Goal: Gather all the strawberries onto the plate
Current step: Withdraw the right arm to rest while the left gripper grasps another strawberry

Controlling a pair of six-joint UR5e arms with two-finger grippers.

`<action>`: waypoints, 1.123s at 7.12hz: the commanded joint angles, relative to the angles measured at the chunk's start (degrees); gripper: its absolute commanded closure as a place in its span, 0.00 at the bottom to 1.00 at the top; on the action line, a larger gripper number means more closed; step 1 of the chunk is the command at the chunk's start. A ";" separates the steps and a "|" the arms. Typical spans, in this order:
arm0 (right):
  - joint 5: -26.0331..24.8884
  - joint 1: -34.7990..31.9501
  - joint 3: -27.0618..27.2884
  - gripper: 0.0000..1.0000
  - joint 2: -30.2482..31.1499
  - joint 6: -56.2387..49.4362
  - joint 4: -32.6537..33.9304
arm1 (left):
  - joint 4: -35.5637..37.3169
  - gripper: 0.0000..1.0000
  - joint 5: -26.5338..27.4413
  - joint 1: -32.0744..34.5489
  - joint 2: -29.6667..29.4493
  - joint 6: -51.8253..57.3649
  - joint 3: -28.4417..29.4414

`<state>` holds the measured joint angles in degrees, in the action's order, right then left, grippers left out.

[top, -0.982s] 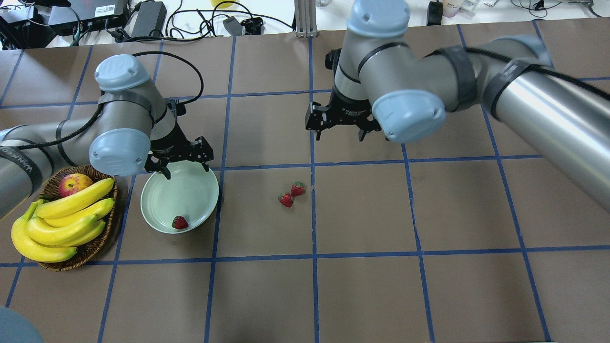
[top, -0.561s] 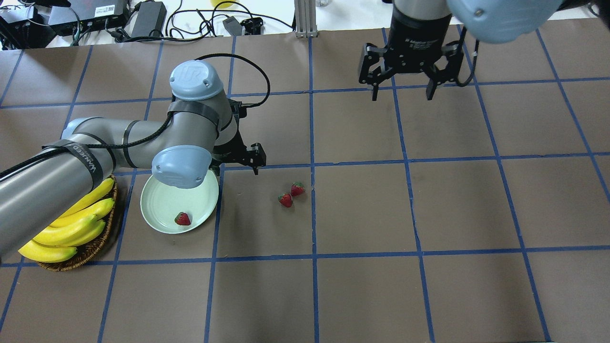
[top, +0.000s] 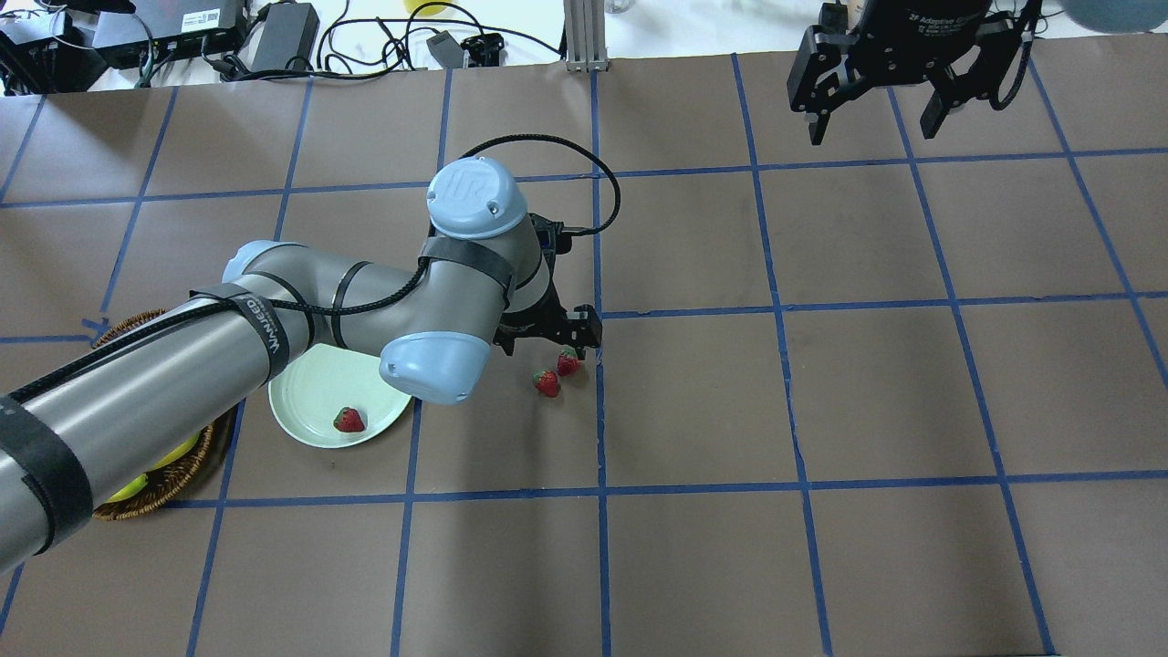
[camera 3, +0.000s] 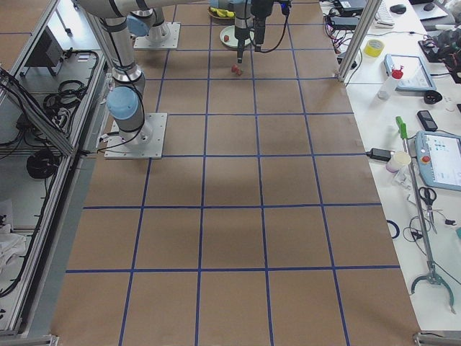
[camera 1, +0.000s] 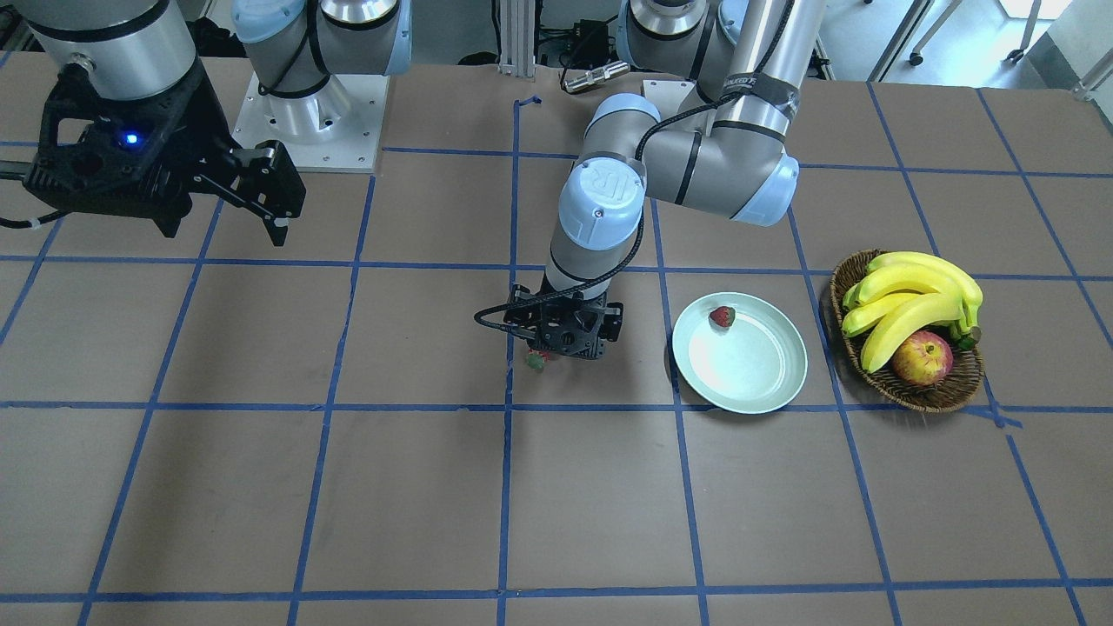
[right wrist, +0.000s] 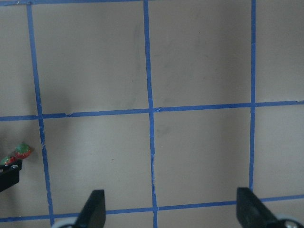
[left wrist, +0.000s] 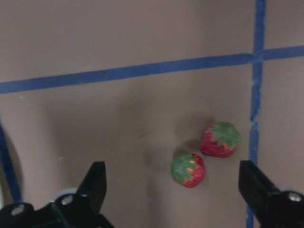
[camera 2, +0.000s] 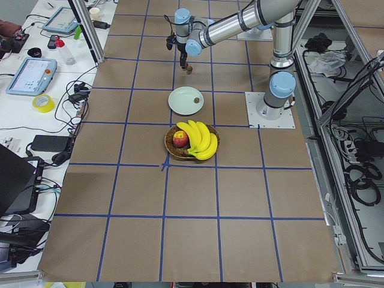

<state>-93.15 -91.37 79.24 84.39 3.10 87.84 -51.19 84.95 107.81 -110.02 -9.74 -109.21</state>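
One strawberry point(top: 348, 420) lies in the pale mint plate point(top: 301, 397), near its front rim. Two more strawberries point(top: 547, 382) point(top: 568, 363) lie side by side on the brown table, right of the plate. My left gripper point(top: 547, 342) is open and hangs low just behind this pair. In the left wrist view the pair point(left wrist: 188, 169) point(left wrist: 220, 139) sits between the open fingers point(left wrist: 95, 183). My right gripper point(top: 871, 128) is open and empty, high at the far right, away from the berries.
A brown wicker basket point(camera 1: 913, 396) with bananas point(camera 1: 904, 296) and an apple point(camera 1: 922, 358) stands beside the plate on my left side. My left arm point(top: 182, 383) stretches over the basket and part of the plate. Cables and boxes line the far table edge point(top: 274, 36).
My left gripper has moved right, from over the plate to just behind the two loose strawberries. My right gripper has moved farther back and right. The strawberries have not moved.
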 commanded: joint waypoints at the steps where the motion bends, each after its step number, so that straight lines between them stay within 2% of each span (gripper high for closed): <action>1: 0.08 0.22 2.32 0.00 0.69 -1.07 5.68 | 1.00 0.11 0.48 0.74 -1.77 -0.01 -1.17; 3: 0.43 0.22 2.67 0.00 0.69 -0.99 5.68 | 1.36 0.11 0.39 0.74 -3.09 -0.01 -2.15; 4: 0.43 0.22 2.67 0.00 0.69 -0.99 5.68 | 1.79 0.21 0.39 0.74 -3.45 0.08 -2.24; 6: 0.43 0.22 2.67 0.00 0.69 -0.99 5.68 | 2.15 0.70 0.21 0.74 -3.71 -0.27 -2.06; 7: 0.43 0.14 2.67 0.00 0.86 -0.99 5.68 | 2.06 0.74 0.47 0.74 -3.63 -0.01 -2.24; 8: 0.43 0.05 2.67 0.00 0.86 -0.99 5.68 | 2.06 0.90 0.48 0.74 -2.75 0.51 -2.24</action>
<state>-92.73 -91.22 81.91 85.19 2.11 93.51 -49.14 85.35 108.55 -113.45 -9.69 -111.40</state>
